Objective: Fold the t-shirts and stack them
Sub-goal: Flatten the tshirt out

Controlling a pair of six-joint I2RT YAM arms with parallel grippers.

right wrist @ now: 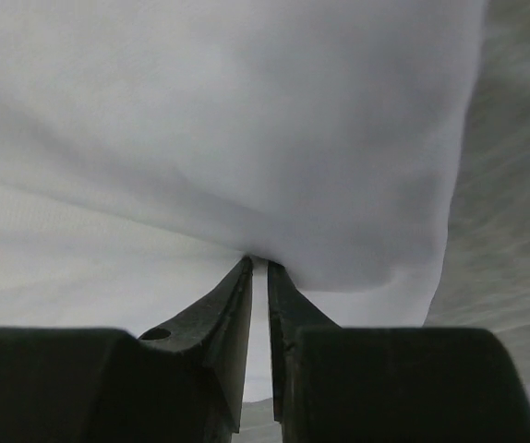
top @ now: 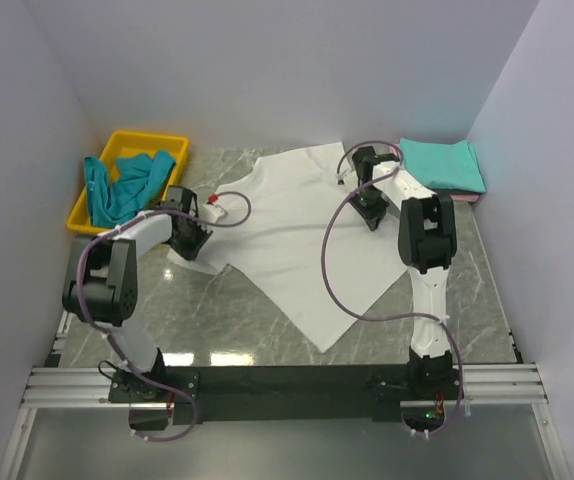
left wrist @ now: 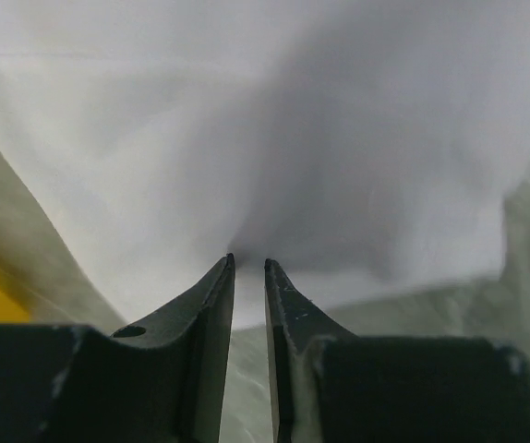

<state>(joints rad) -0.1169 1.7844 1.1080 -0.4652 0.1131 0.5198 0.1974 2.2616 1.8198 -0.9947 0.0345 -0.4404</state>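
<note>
So the white t-shirt (top: 297, 240) lies spread mid-frame on the marble table (top: 217, 320). Left gripper (left wrist: 247, 263) is nearly closed, pinching its left edge, and the right gripper (right wrist: 258, 262) does the same w/ the right side. One teal shirt (top: 127, 185) sits in the yellow tray (top: 147, 137) upper left, and a folded teal shirt (top: 442, 165) lies upper right.

Noted white t-shirt (top: 287, 250) as soft matt cloth. Found table (top: 237, 315) glossy, stone-patterned (with reflections near front edge). Recorded tray (top: 147, 137) as smooth yellow plastic. Logged fingers (left wrist: 211, 318) of left gripper (left wrist: 247, 264) as matt black, scuffed pale.
</note>
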